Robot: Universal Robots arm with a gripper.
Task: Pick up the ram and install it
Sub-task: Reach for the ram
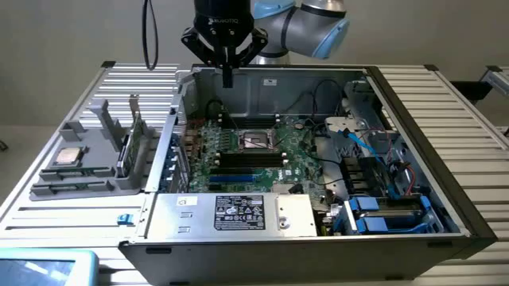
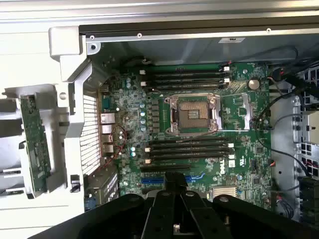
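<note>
Bare wall [image 1: 71,30], slatted table [image 1: 453,113] — soft light

Green ram [image 2: 35,144], green motherboard [image 2: 249,164], grey tray [image 1: 99,152], black pincer [image 1: 227,80].

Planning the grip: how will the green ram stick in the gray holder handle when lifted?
The ram looks thin and flat, so it is probably light and stiff, though likely to crack if bent. It appears to stand on edge in the gray holder, so a sideways nudge may tip it.
</note>
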